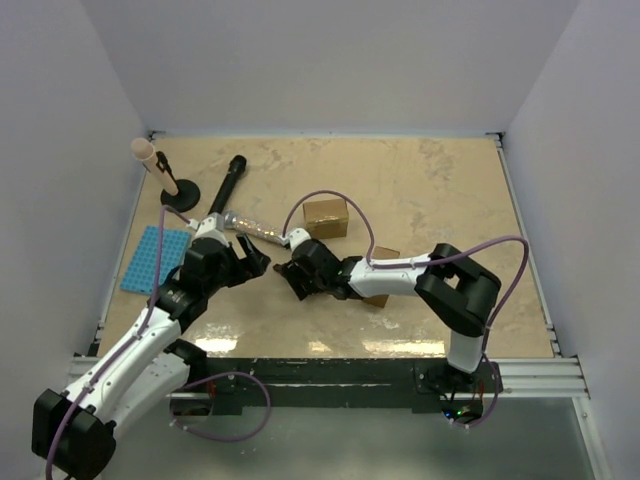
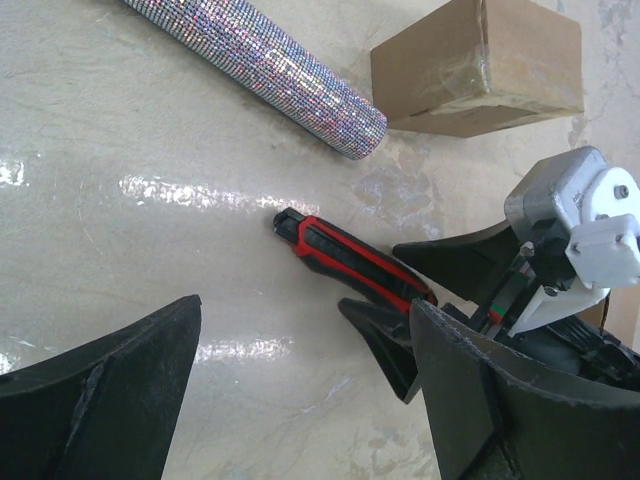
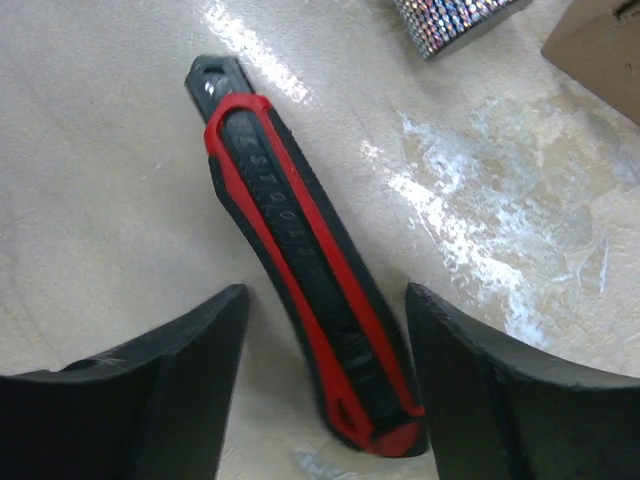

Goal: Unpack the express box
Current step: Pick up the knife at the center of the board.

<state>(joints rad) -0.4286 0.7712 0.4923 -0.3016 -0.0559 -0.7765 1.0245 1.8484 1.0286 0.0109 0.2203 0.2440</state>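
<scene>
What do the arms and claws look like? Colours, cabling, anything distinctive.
The left arm and right arm both have white link shells with black joints and bases. A lilac cable loops loosely along each. The left claw and right claw are matte black, with broad wedge-shaped fingers. No markings visible.

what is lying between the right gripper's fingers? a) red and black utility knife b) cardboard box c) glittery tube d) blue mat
A: the right wrist view shows the utility knife lying flat between the spread fingers of the right gripper.
</scene>
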